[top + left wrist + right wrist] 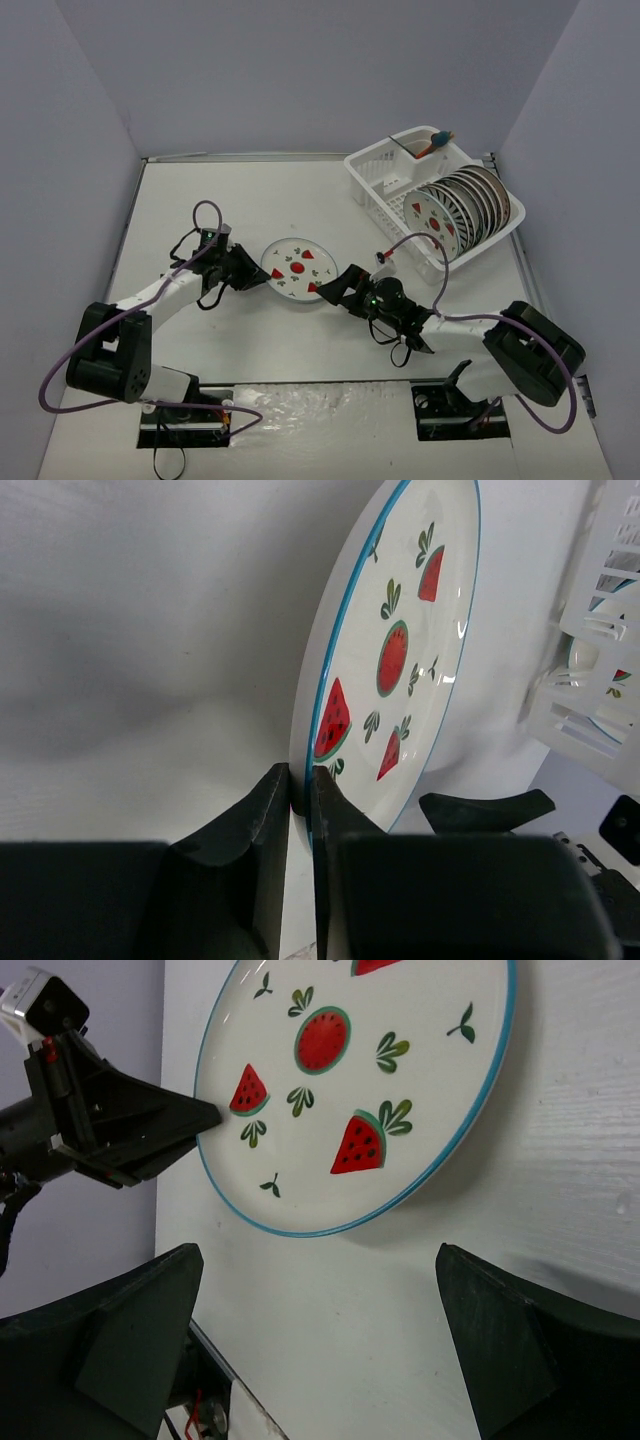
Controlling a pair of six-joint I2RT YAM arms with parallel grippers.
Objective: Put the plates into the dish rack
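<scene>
Top camera first: one plate (298, 270) with a blue rim and red watermelon pictures sits out in the middle of the white surface (250, 200), well apart from the rack (378, 172). The rack is in the far right corner with a row of plates (468, 205) standing on edge inside it, and a cup (415, 140) in its far corner with something orange and blue poking out. The left pincer (258, 276) is at the plate's left edge, and the right pincer (334, 286) is just beside its near right edge.

Left wrist camera: the left pincer (303, 780) is pinching the plate (400, 650) right on the rim, one finger on each face. The rack (612, 590) shows at the right edge of the shot. Can't tell from here whether the plate is flat on the surface or tipped up a bit.

Right wrist camera: the right pincer (320, 1260) is spread wide with nothing between its fingers, just bare surface. The plate (370, 1090) is ahead of it, not touching either finger. You can see the left pincer (205, 1115) meeting the plate's rim on the far side.
</scene>
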